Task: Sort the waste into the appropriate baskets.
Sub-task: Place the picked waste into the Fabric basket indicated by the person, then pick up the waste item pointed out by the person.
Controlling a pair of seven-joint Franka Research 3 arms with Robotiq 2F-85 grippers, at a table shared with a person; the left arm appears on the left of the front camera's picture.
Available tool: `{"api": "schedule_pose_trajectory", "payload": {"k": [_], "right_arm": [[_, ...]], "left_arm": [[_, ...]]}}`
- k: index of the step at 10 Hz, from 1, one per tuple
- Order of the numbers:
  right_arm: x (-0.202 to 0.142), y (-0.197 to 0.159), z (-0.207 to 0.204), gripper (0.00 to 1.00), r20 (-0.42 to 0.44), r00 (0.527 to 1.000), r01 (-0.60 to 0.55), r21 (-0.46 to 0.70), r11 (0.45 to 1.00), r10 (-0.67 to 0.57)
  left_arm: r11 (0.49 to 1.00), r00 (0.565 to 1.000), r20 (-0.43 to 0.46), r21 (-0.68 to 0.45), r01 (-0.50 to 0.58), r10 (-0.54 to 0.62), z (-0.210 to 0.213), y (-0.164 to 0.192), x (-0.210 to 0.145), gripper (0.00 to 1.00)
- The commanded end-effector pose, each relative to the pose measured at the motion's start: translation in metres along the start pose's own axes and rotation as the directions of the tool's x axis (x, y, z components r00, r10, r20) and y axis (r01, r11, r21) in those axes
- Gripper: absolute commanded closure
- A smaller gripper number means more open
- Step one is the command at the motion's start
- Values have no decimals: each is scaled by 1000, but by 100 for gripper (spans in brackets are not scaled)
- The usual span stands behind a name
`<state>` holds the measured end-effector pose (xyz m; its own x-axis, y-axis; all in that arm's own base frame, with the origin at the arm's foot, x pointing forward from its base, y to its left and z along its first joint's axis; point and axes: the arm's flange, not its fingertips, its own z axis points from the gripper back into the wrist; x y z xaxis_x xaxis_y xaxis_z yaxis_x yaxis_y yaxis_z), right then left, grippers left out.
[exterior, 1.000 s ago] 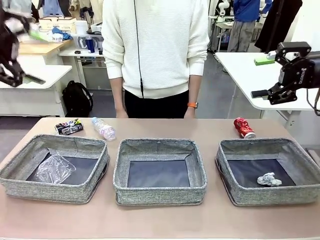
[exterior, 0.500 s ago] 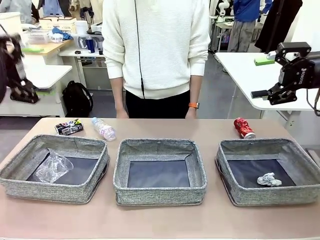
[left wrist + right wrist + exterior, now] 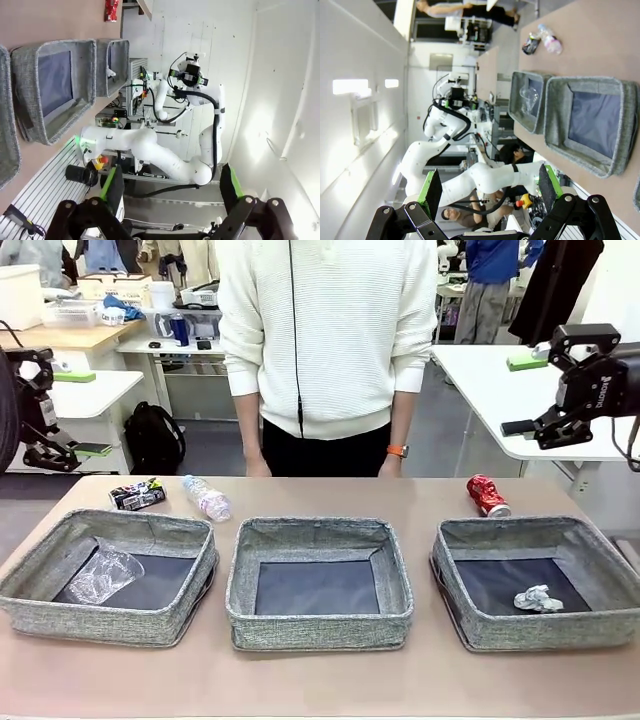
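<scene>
Left gripper (image 3: 170, 176) raised far left of middle basket (image 3: 318, 626), jaws wide, empty; left basket (image 3: 60, 612) holds clear plastic bag (image 3: 103, 575); crushed black can (image 3: 137, 494) and clear bottle (image 3: 207, 498) behind-left of middle basket; crushed red can (image 3: 488, 495) behind-right; right basket (image 3: 530, 636) holds paper ball (image 3: 538, 598); right gripper (image 3: 489, 178) raised far right, jaws wide, empty

Open from above over the left basket (image 3: 100, 620), middle basket (image 3: 320, 625) and right basket (image 3: 540, 630); crowded behind them by black can (image 3: 137, 495) and bottle (image 3: 207, 498) at 10 o'clock, red can (image 3: 488, 496) at 2 o'clock, person (image 3: 330, 340) at 12 o'clock across the table (image 3: 320, 680).
</scene>
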<state>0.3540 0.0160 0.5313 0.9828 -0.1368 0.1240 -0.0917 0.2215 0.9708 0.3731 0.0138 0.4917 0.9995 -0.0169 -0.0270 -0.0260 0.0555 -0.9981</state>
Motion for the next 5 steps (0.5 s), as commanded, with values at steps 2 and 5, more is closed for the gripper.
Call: {"api": "schedule_pose_trajectory", "payload": {"k": [2, 5], "right_arm": [[0, 3, 0, 0, -5, 1000, 17, -8, 1000, -17], [0, 3, 0, 0, -5, 1000, 17, -8, 1000, -17]], "left_arm": [[1000, 1000, -14, -10, 26, -26, -3, -7, -4, 0], [1000, 1000, -14, -10, 26, -26, -3, -7, -4, 0]]}}
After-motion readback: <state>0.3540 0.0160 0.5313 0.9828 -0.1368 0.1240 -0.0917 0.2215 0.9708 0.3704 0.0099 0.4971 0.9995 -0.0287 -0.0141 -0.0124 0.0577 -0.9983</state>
